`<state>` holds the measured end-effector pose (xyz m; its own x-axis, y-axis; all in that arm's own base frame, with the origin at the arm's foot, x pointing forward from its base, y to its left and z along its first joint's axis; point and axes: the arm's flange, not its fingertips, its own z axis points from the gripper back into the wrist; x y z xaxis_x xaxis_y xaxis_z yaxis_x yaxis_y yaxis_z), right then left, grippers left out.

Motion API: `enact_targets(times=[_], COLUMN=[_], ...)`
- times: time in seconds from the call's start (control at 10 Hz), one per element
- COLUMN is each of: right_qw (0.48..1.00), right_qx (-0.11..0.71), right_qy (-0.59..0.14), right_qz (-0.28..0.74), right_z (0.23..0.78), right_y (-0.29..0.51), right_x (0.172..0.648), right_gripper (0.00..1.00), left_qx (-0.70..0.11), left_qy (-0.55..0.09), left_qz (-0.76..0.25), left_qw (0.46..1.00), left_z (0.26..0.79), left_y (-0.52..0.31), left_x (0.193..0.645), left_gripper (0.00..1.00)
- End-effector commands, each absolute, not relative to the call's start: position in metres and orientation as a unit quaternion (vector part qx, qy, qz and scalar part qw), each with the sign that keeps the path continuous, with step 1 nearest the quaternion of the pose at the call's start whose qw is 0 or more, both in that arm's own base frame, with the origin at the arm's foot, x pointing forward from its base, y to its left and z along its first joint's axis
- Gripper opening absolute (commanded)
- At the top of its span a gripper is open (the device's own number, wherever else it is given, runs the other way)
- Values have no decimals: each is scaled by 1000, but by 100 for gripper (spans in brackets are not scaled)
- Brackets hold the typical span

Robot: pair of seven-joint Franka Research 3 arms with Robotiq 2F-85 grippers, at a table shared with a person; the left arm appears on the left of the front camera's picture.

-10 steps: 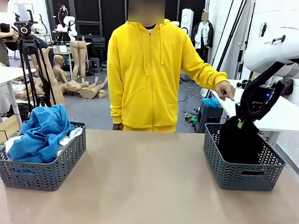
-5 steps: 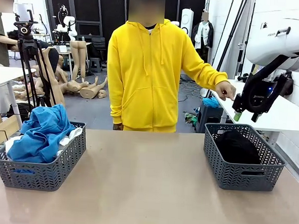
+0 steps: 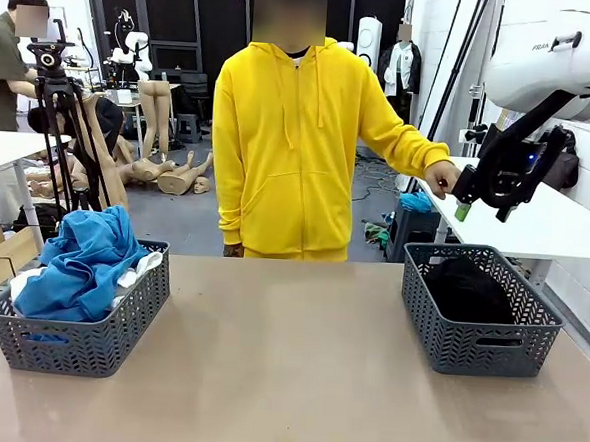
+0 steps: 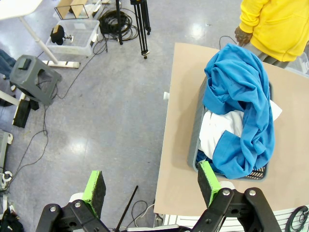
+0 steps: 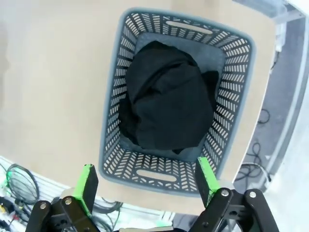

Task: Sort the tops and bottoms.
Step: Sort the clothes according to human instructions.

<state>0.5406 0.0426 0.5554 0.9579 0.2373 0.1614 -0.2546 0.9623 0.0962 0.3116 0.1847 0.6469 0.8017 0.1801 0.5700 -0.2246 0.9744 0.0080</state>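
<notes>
Bottoms [image 5: 169,108] in right basket [image 3: 478,342]. Tops [image 3: 82,263] piled in left basket [image 3: 77,343]. Right hand [image 3: 481,204] spread, empty, above. Left hand [image 4: 152,186] spread, empty. Sorting looks done.

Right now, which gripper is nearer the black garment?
Right. The right gripper hangs open just above the black garment in its basket; the left gripper hovers open beside the far basket of blue and white tops.

Right gripper [image 3: 483,203] letting go of the bottoms [image 3: 468,289] and lifting clear, jaws now standing wide apart above the basket [image 3: 480,345] near the desk's right edge. Black garment now lying bunched inside that basket instead of hanging from the fingers.
</notes>
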Motion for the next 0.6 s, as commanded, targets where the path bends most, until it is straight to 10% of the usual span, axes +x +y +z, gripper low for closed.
enact_targets(times=[0.0,0.5], right_qw=[988,988], right_qx=[60,60], right_qy=[-68,-68], right_qz=[122,122], right_z=[548,548], right_y=[39,39], right_x=[543,543], right_gripper=[100,100], left_qx=[34,34], left_qy=[-298,-298], left_qz=[104,104], left_qw=[948,948], left_z=[647,647], left_y=[185,185], left_x=[311,311], left_gripper=[100,100])
